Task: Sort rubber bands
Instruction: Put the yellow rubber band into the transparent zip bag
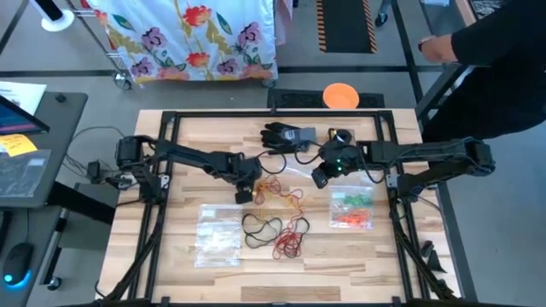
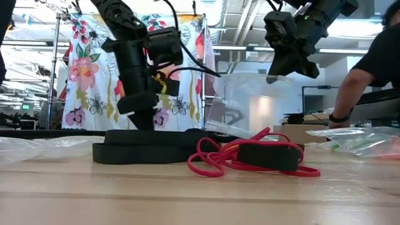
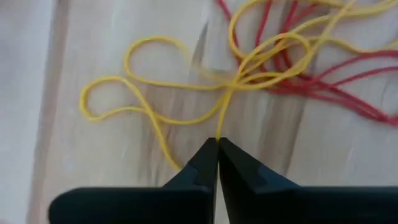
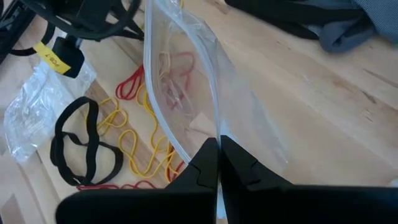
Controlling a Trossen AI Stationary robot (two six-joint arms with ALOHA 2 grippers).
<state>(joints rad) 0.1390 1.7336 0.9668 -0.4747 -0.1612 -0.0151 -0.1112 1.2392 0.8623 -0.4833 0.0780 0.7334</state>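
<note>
Yellow rubber bands (image 3: 155, 93) lie tangled with red rubber bands (image 3: 348, 93) on the wooden table near its middle. My left gripper (image 1: 246, 194) is down on them and shut on a yellow band. Black bands (image 1: 260, 227) and more red bands (image 1: 290, 245) lie nearer the front. Green and orange bands sit in a clear bag (image 1: 351, 209) on the right. My right gripper (image 1: 320, 177), raised above the table, is shut on another clear bag (image 2: 247, 103). My left gripper pinches a strand of a yellow band (image 3: 219, 127) between its two fingertips, coming steeply from above. The rest of that band lies slack on the table, its loops crossing the red bands. My right gripper pinches the edge of the clear bag (image 4: 214, 127) between its two fingers, slanting down from above. The bag hangs below the fingers; I cannot tell whether its lower end touches the table.
A third clear bag (image 1: 217, 234) lies flat at the front left. A black glove (image 1: 286, 136) lies at the back of the table, and an orange disc (image 1: 340, 95) beyond its far edge. A person (image 1: 495, 60) stands at the far right.
</note>
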